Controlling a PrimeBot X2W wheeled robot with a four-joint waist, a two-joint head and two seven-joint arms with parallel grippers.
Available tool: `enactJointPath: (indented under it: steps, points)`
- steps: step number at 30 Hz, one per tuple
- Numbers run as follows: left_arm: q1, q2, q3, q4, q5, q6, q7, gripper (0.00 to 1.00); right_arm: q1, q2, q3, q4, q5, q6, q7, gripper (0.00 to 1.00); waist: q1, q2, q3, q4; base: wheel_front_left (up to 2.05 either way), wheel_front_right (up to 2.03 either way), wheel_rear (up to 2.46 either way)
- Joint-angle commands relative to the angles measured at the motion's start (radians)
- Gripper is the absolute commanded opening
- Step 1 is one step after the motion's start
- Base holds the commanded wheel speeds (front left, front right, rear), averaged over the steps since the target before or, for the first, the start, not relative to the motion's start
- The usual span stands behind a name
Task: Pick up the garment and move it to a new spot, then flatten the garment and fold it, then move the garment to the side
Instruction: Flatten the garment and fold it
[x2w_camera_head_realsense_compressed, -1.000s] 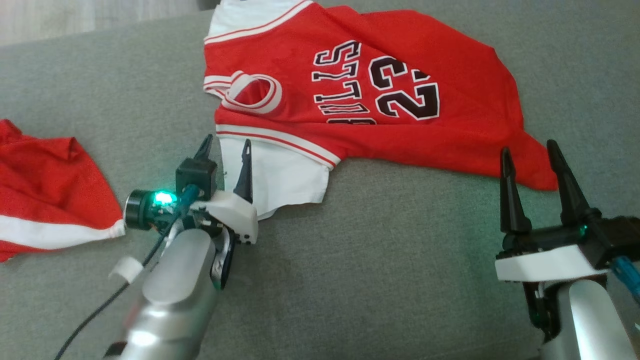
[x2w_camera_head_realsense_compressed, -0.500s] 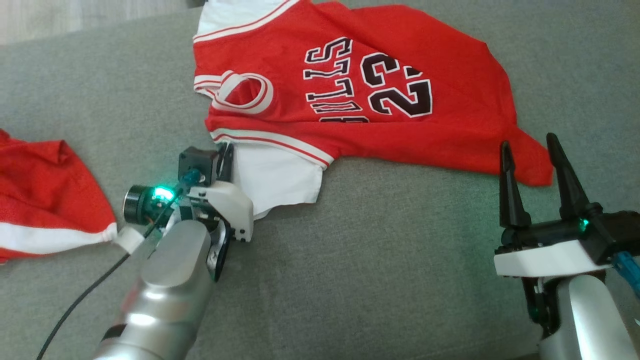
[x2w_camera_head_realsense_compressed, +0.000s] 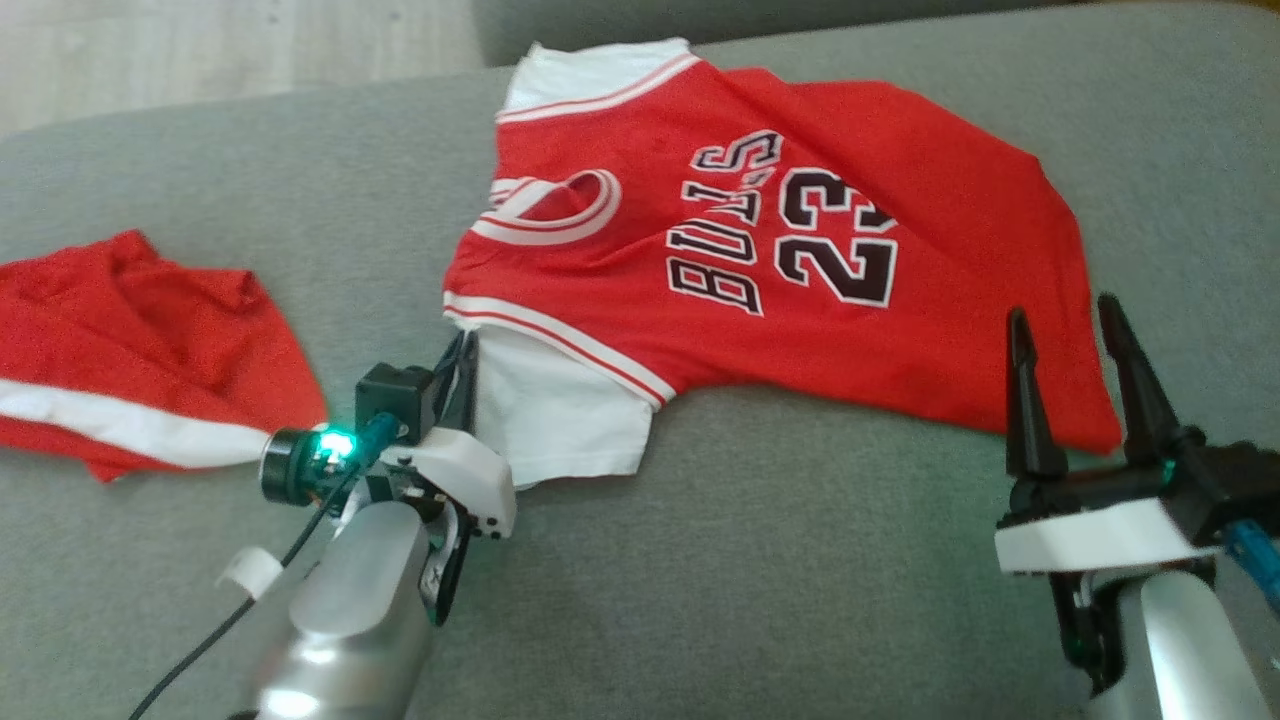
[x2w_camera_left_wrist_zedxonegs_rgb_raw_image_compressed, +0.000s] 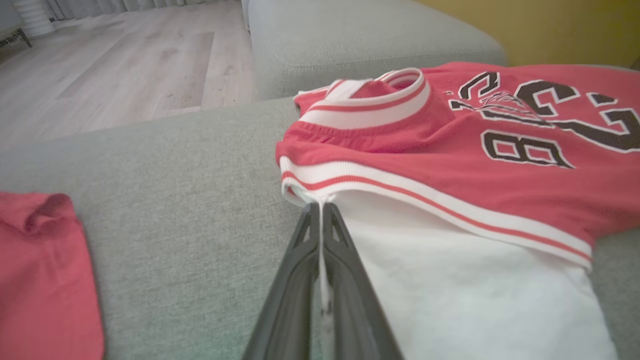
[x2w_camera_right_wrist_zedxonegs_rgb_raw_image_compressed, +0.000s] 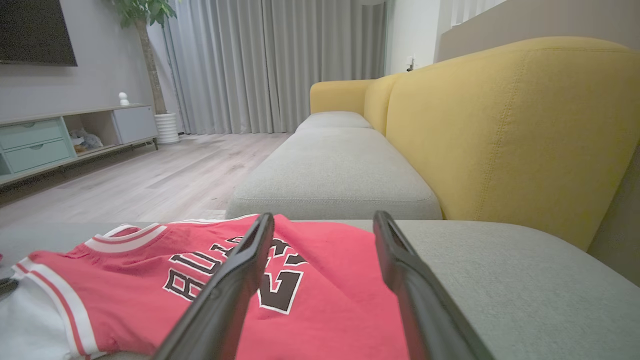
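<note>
A red jersey (x2w_camera_head_realsense_compressed: 800, 250) with white sleeves and "BULLS 23" lettering lies spread on the grey sofa seat (x2w_camera_head_realsense_compressed: 780, 560). My left gripper (x2w_camera_head_realsense_compressed: 465, 345) is shut on the jersey's near white sleeve edge, just under the red-striped trim; in the left wrist view the left gripper (x2w_camera_left_wrist_zedxonegs_rgb_raw_image_compressed: 320, 210) pinches the white cloth of the jersey (x2w_camera_left_wrist_zedxonegs_rgb_raw_image_compressed: 450, 160) between its two fingers. My right gripper (x2w_camera_head_realsense_compressed: 1065, 320) stands open above the jersey's near right hem, nothing between its fingers. In the right wrist view the right gripper (x2w_camera_right_wrist_zedxonegs_rgb_raw_image_compressed: 324, 220) frames the jersey (x2w_camera_right_wrist_zedxonegs_rgb_raw_image_compressed: 320, 290).
A second red garment with a white stripe (x2w_camera_head_realsense_compressed: 140, 350) lies on the seat at the left, also seen as a red garment (x2w_camera_left_wrist_zedxonegs_rgb_raw_image_compressed: 45, 270) in the left wrist view. A yellow sofa back (x2w_camera_right_wrist_zedxonegs_rgb_raw_image_compressed: 510, 125) rises on the right. Wooden floor (x2w_camera_head_realsense_compressed: 200, 50) lies beyond the seat's far edge.
My left gripper went from open at the white sleeve to shut on it. The head camera has shifted, so the jersey sits lower and further right. The right gripper stays open.
</note>
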Motion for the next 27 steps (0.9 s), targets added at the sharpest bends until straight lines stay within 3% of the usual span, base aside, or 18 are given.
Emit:
enactJointPath:
  steps: [1, 2, 19, 27]
  points:
    - [-0.012, 0.024, 0.020, -0.035, -0.001, -0.002, -0.018, 0.23, -0.003, -0.002, 0.020, -0.027, -0.008, -0.001, -0.011, 1.00, 0.0000, 0.0000, -0.018, 0.021, 0.00, 0.00, 0.00]
    - [-0.005, 0.022, 0.021, -0.049, -0.006, 0.002, -0.024, 1.00, -0.001, -0.002, 0.020, -0.024, -0.010, -0.001, -0.011, 1.00, 0.0000, 0.0000, -0.023, 0.028, 0.00, 0.00, 0.00]
    - [0.245, 0.023, 0.048, -0.477, 0.029, 0.074, -0.091, 1.00, 0.055, -0.002, 0.020, -0.029, -0.001, -0.001, -0.011, 1.00, 0.0000, 0.0000, -0.066, 0.068, 0.00, 0.00, 0.00]
    - [0.265, 0.022, 0.022, -0.446, 0.047, 0.058, -0.077, 1.00, 0.045, -0.002, 0.027, -0.028, 0.001, -0.001, -0.011, 1.00, 0.0000, 0.0000, -0.059, 0.047, 0.00, 0.00, 0.00]
